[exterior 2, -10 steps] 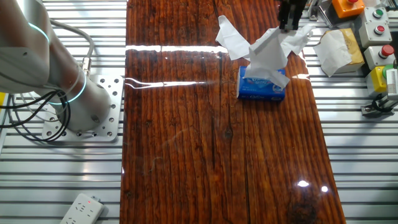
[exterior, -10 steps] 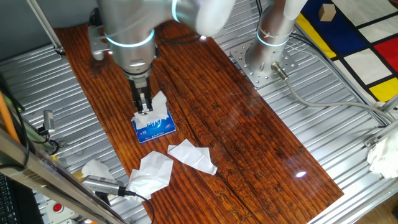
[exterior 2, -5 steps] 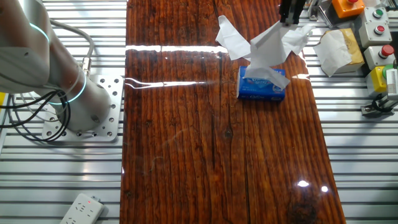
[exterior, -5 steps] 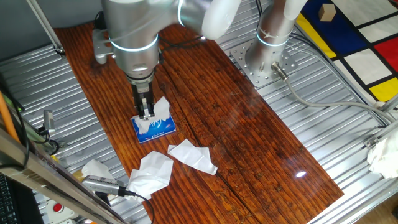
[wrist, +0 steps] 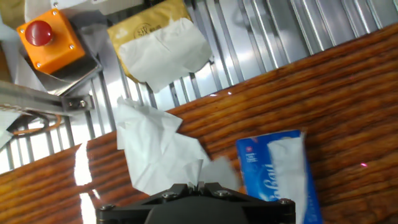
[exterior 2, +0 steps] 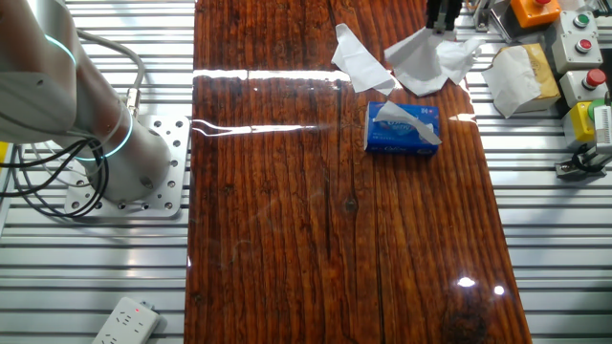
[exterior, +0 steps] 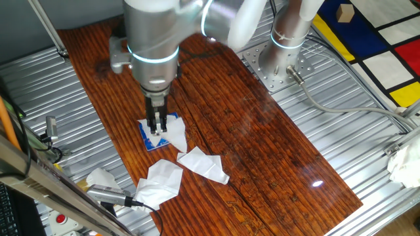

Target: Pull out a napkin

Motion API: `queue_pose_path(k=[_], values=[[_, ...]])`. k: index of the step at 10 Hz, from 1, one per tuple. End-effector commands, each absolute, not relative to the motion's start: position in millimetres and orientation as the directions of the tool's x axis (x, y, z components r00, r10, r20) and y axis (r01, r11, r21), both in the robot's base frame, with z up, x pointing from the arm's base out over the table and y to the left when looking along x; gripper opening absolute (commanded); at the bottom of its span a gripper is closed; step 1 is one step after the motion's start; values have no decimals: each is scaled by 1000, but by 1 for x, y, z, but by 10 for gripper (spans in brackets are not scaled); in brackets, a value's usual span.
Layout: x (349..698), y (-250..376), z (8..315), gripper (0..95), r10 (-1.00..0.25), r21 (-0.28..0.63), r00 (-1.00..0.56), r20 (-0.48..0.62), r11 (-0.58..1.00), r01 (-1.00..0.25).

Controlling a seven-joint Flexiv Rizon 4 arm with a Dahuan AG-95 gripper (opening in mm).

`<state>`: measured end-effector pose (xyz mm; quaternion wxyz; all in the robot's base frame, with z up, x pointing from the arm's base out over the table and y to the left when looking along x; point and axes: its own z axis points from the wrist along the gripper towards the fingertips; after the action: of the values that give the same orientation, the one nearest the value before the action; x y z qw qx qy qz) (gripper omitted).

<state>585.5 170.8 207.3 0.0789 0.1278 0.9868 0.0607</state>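
A: What does the gripper (wrist: pixel 199 185) hold?
B: Its fingers are clenched on the napkin (wrist: pixel 163 152), lifted free above the wooden table (exterior 2: pixel 287 191).

A: And beyond it?
B: The blue tissue pack (exterior 2: pixel 402 130), then loose tissues (exterior: pixel 203 164).

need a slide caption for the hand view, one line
Gripper shut on the napkin, lifted clear of the blue tissue pack on the wooden table, next sheet poking from its slot.
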Motion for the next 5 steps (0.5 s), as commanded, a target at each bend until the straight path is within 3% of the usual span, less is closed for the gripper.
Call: queue_pose_path(k=[1, 5], values=[[584, 175, 200, 0, 243, 138, -959, -148, 965, 223], [582, 180, 186, 0, 207, 114, -973, -102, 974, 195]])
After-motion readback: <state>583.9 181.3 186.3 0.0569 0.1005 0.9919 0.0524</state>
